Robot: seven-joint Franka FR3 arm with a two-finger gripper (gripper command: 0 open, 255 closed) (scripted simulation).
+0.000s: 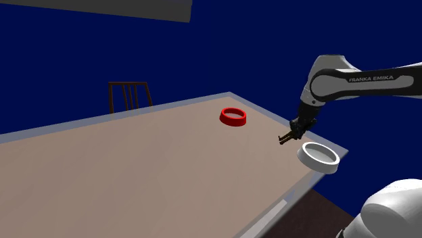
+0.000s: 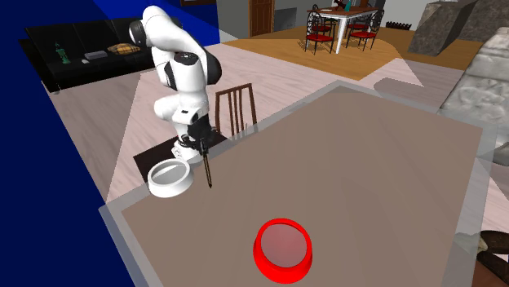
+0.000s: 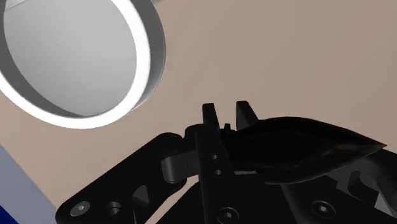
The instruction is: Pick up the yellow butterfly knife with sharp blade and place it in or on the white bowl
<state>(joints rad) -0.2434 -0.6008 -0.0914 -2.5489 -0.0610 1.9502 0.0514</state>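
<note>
Gripping a dark butterfly knife (image 1: 287, 139) between narrowly closed fingers, the black gripper (image 1: 295, 130) of the white arm (image 1: 365, 82) hangs over the table (image 1: 135, 176) near one of its corners, as seen from the shoulder camera. The knife juts from the fingertips just beside the white bowl (image 1: 314, 164), which sits at the table's edge close to that corner. Knife and bowl do not touch. A red bowl (image 1: 233, 122) stands well apart, farther up the table toward the next corner. A dark chair (image 1: 128, 96) shows beyond the far edge against a blue backdrop.

From the second exterior camera, the arm bends down over the table's edge. The knife hangs nearly upright from the gripper, its lower end pointing at the tabletop just beside the white bowl's rim. Whether the tip touches the surface cannot be told. The red bowl sits well apart from both, and the chair stands at the table's edge near the arm. A black sofa (image 2: 81, 49) and a dining set (image 2: 338, 20) lie in the room behind.

In the wrist camera, the two fingers (image 3: 208, 121) stand close together, the knife's dark bulk spreading from them to one side over bare tabletop. The white bowl lies near the gripper, apart from the knife.
</note>
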